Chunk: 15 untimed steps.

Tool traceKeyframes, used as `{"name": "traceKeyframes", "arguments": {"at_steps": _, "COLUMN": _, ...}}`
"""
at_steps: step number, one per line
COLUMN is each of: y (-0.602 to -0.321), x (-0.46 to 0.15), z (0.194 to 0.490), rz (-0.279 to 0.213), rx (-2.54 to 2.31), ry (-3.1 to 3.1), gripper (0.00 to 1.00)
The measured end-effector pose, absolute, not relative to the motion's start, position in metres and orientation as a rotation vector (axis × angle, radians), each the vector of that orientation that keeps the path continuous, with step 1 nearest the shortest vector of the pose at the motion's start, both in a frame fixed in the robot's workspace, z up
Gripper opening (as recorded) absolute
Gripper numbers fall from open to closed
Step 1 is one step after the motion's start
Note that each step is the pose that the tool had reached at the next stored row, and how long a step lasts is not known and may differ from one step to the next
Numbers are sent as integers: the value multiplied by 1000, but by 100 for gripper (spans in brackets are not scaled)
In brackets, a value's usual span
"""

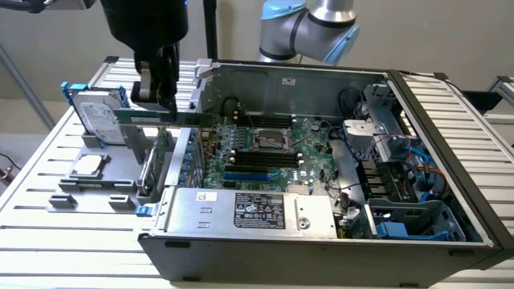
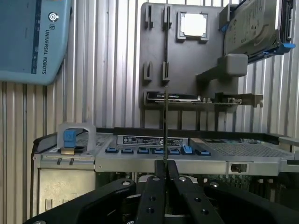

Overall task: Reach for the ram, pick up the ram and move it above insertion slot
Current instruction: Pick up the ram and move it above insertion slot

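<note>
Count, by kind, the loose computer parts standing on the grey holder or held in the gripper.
Long thin green ram stick, clamped in the gripper: 1
Silver hard drive in a blue caddy: 1
Square silver processor chip: 1
Larger green card with a metal bracket: 1
Total: 4

Pale, plain wall (image 1: pixel 449 36) behind the bench, evenly lit, no hard shadows. Slatted white metal table (image 1: pixel 48 180) spanning the scene, ribbed top running under everything. Thin dark pole (image 1: pixel 210 27) rising at the rear; slanted grey strut (image 1: pixel 20 81) at the exterior view's left. Strip of light floor (image 1: pixel 12 147) past the table's edge there.
</note>
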State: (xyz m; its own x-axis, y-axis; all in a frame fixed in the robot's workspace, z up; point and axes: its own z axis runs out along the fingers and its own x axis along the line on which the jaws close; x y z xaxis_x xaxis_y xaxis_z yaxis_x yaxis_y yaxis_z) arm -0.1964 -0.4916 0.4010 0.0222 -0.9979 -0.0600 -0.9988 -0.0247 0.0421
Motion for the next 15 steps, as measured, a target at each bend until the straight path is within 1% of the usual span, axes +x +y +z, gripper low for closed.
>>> {"name": "traceKeyframes", "arguments": {"at_steps": 15, "y": -482, "x": -130, "z": 401, "rz": 115, "rx": -2237, "ry": 2185, "gripper": 13}}
